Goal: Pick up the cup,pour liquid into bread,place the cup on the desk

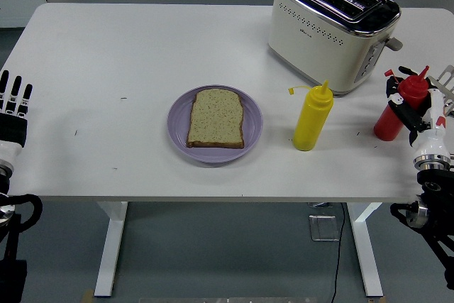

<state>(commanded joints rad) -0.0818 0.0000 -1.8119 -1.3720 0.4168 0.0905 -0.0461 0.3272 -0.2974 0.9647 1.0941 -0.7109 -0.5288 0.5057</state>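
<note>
A red squeeze bottle (389,123) stands tilted at the table's right edge. My right hand (408,103) is opening on it, with black fingers wrapped around its upper body. A slice of bread (216,118) lies flat on a purple plate (252,130) in the middle of the table, well to the left of that hand. Between them stands a yellow squeeze bottle (312,118) with its cap hanging open. My left hand (13,108) rests at the left edge, fingers straight and holding nothing. No cup shows in this view.
A cream and chrome toaster (330,26) sits at the back right, just behind both bottles. The white table (128,54) is bare on its left half.
</note>
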